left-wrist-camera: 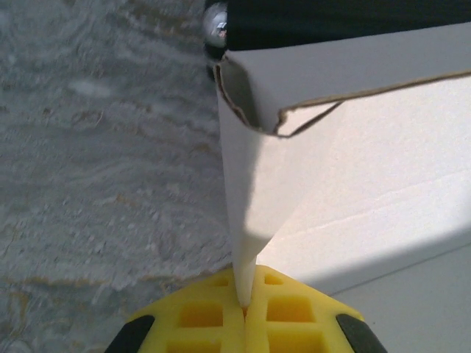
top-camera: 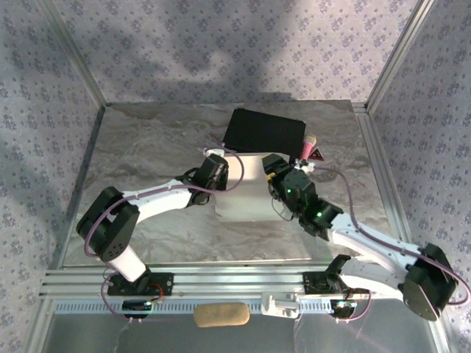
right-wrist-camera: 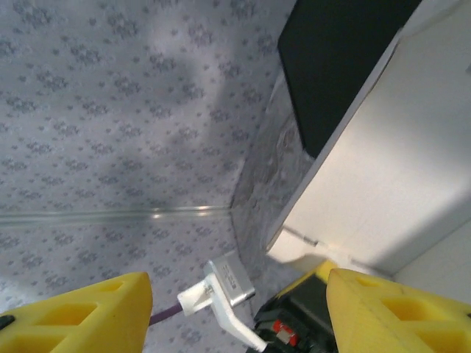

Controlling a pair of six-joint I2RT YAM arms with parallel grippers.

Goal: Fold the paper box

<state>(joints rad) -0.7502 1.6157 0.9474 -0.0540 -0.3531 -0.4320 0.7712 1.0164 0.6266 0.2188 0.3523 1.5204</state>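
The paper box (top-camera: 246, 193) is white cardboard, lying in the middle of the table between both arms. At its left edge, my left gripper (top-camera: 219, 166) pinches a side flap. In the left wrist view the yellow fingers (left-wrist-camera: 199, 320) are closed on the thin upright flap (left-wrist-camera: 246, 243) of the paper box (left-wrist-camera: 368, 162), whose far corner is folded up. My right gripper (top-camera: 275, 175) is at the box's right edge. In the right wrist view it (right-wrist-camera: 239, 316) stands open with nothing between the yellow fingers (right-wrist-camera: 81, 316), and the paper box (right-wrist-camera: 383, 184) is just off to the right.
A black hard case (top-camera: 263, 132) lies directly behind the box, with a pink and red object (top-camera: 310, 147) at its right end. Patterned walls and metal posts enclose the table. A tan pad (top-camera: 221, 315) lies below the front rail.
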